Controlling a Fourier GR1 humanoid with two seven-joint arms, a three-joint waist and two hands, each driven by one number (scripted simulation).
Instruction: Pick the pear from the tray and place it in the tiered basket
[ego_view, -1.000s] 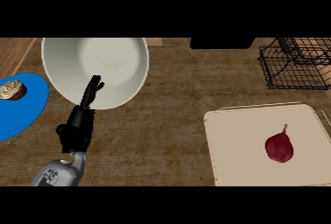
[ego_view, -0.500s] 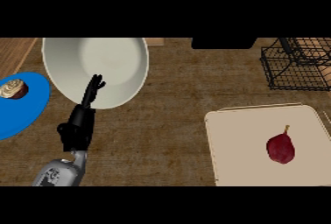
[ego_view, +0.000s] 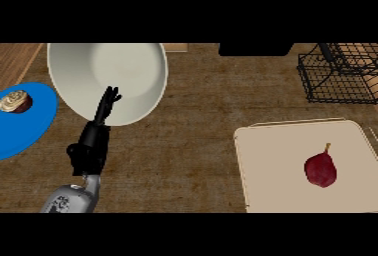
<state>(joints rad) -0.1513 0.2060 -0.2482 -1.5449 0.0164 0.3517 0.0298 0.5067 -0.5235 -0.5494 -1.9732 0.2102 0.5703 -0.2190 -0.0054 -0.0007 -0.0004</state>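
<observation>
The pear (ego_view: 320, 170) lies on the tray (ego_view: 273, 160) — best grasped round its broad body by the right hand, out of view; the left hand (ego_view: 91, 146) rests straight-fingered, empty.

white bowl (ego_view: 111, 65) beside blue plate (ego_view: 33, 131) bearing cupcake (ego_view: 16, 101)

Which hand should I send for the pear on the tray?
Probably the right, though it is out of view. The pear and tray lie at the right, near the tiered basket; the left hand rests open far left, at the white bowl.
</observation>
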